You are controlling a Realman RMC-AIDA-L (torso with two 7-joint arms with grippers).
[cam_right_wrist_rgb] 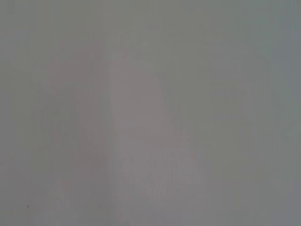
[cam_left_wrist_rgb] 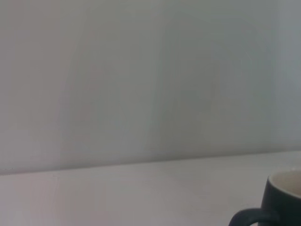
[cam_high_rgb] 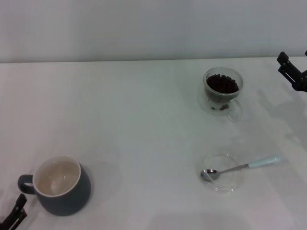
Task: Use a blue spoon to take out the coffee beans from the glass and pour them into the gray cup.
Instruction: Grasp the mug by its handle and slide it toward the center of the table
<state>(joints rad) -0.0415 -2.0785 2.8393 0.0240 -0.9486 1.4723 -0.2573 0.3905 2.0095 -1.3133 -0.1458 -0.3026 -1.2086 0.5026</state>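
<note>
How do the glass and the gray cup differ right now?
The glass is clear and smaller; the gray cup is opaque blue-gray with a cream inside. The glass holds coffee beans; the gray cup looks empty. The glass stands far right on the table, the gray cup near left. Both are upright, each with one loop handle.

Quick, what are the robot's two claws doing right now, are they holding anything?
Left tool: at the table's near left corner beside the gray cup, holding nothing; open or closed cannot be told.
Right tool: at the far right edge, holding nothing; open.
</note>
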